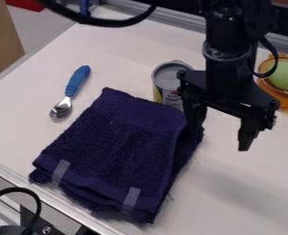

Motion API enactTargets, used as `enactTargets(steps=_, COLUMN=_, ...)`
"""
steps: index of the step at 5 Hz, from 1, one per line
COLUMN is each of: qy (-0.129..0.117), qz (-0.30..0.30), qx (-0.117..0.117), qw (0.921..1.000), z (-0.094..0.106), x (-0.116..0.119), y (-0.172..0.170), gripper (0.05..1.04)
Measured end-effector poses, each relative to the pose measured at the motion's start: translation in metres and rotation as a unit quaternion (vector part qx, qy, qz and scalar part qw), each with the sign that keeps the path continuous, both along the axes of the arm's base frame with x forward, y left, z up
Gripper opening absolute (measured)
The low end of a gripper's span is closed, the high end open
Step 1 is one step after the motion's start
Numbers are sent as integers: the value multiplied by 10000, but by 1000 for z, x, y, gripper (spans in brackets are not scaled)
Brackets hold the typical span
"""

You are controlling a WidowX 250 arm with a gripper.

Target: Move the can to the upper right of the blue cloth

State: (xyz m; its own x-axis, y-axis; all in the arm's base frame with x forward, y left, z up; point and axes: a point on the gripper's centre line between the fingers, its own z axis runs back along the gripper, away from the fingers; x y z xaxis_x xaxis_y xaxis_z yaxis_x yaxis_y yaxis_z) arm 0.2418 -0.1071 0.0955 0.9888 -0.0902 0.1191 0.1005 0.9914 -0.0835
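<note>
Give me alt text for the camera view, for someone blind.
An open black gripper hangs over a white table, near a cylindrical metal can behind a folded navy cloth. A blue-handled metal spoon lies left, a round green object right.

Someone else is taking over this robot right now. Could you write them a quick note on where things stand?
Gripper: open and empty, over the table just right of the cloth.
Can: upright at the blue cloth's upper right edge; whether they touch is unclear.
Done: the can appears to be where the task wants it.
Left: probably nothing but a placement check and moving the arm clear.
</note>
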Motion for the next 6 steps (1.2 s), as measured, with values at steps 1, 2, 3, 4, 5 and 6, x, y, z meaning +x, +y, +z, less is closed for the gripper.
enactTargets(steps=1, qy=104, qz=51, qx=57, qw=9999, z=-7, x=-3, y=2, gripper=1000)
enactTargets(steps=2, qy=-105, qz=866, qx=127, qw=9961, z=-7, x=8, y=21, gripper=1000)
enactTargets(steps=3, qy=-488, qz=1691, qx=76, qw=9844, z=-2, x=17, y=44, gripper=1000)
enactTargets(steps=4, qy=-684, qz=2856, qx=169, qw=9557, z=7, x=28, y=85, gripper=1000)
enactTargets(steps=5, qy=-888, qz=4064, qx=433, qw=9083, z=14, x=44, y=129, gripper=1000)
enactTargets(steps=6, qy=-910, qz=5107, qx=504, qw=8534, z=9, x=53, y=165, gripper=1000)
